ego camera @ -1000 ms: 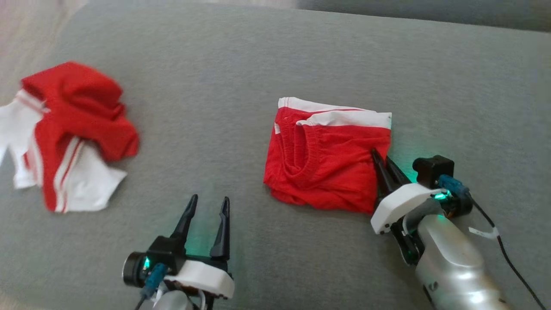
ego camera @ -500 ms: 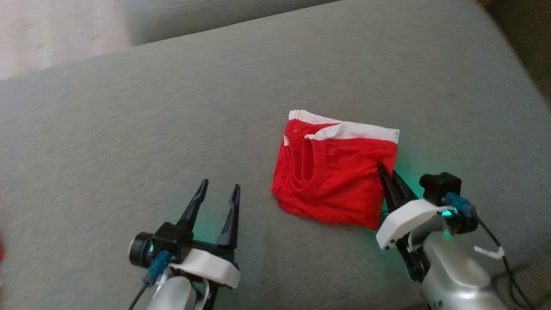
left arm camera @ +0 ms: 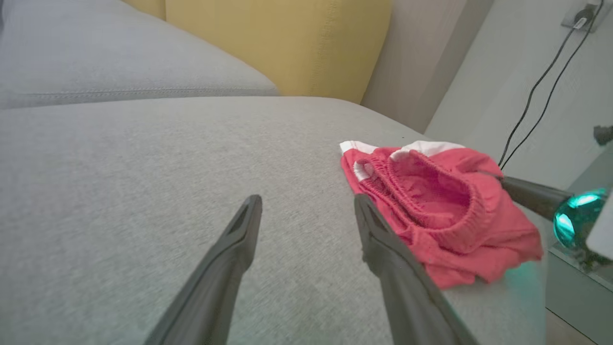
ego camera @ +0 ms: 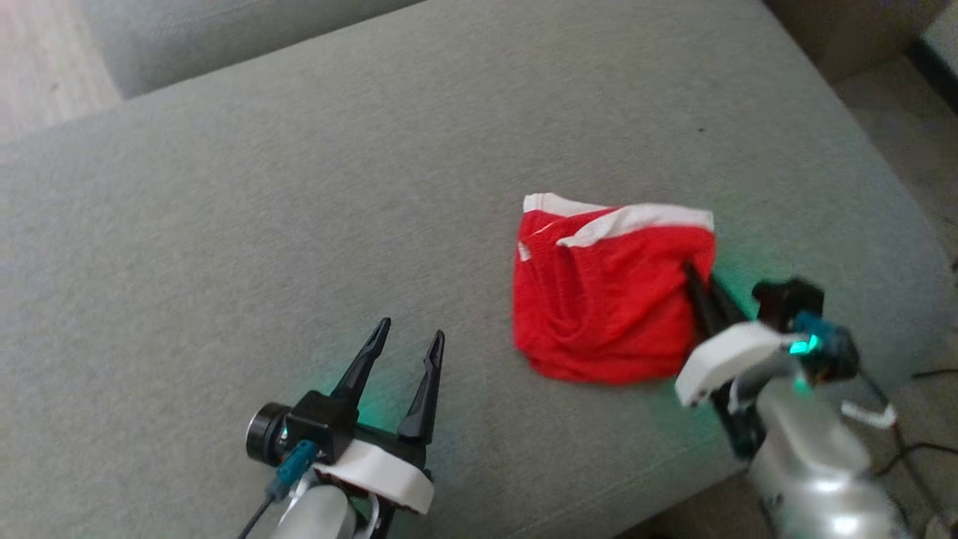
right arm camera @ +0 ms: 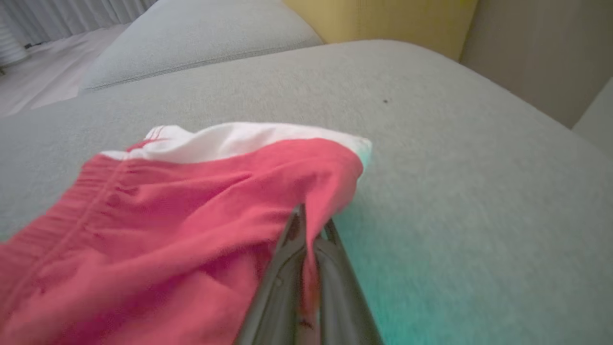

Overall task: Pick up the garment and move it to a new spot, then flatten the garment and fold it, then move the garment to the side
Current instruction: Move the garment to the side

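**Spotter:** Since a second ago your head camera has swung right, and the red garment (ego camera: 610, 299) has bunched narrower.

**Second:** Where on the grey sofa cushion (ego camera: 299, 224)?

**Spotter:** Near that cushion's right edge. Your right gripper (ego camera: 697, 273) has its fingers clamped on the garment's hem. Your left gripper (ego camera: 412, 329) hangs over the cushion's front, fingers spread.

**Second:** And behind the cushion?

**Spotter:** You've got a yellow backrest (left arm camera: 287, 43) and a pale wall (left arm camera: 503, 72).

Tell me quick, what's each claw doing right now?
Left gripper: open, holding nothing.
Right gripper: closed on the edge of the red garment.
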